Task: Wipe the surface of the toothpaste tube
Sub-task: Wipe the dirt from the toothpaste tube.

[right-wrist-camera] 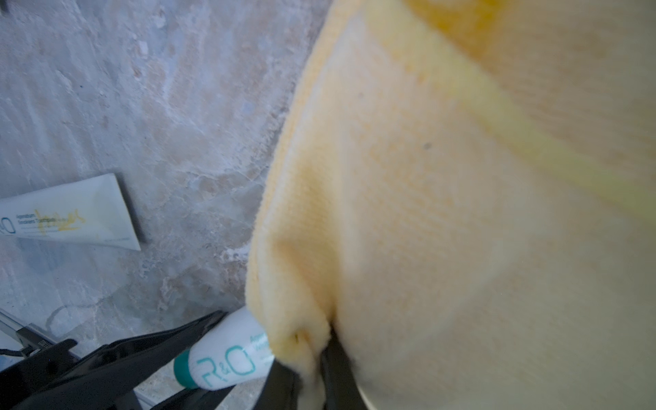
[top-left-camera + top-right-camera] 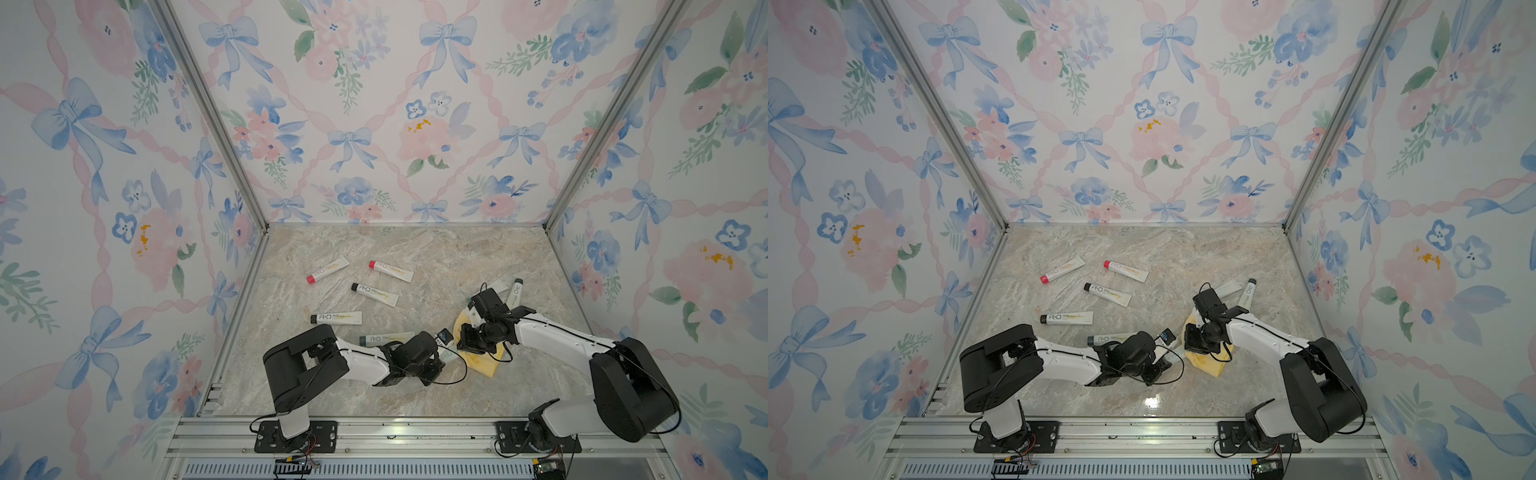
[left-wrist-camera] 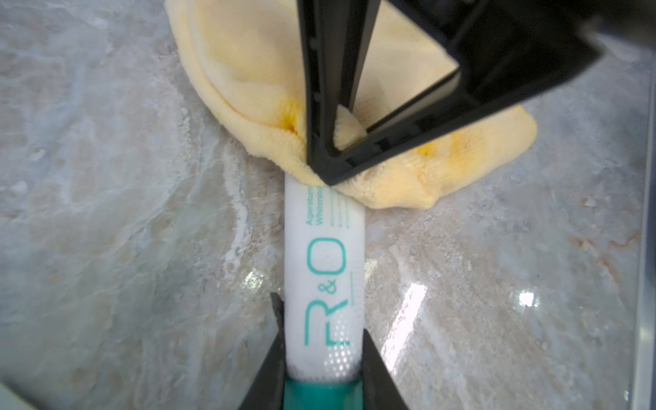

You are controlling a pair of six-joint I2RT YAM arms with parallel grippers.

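While the left gripper clamps the toothpaste tube near its teal cap, the tube points straight out from those jaws to the right gripper, pinching the yellow cloth over its far end

Both top views look down from high at the front, marble table in the lower frame. Wrist cameras sit close, both catching the yellow cloth and teal-capped tube.
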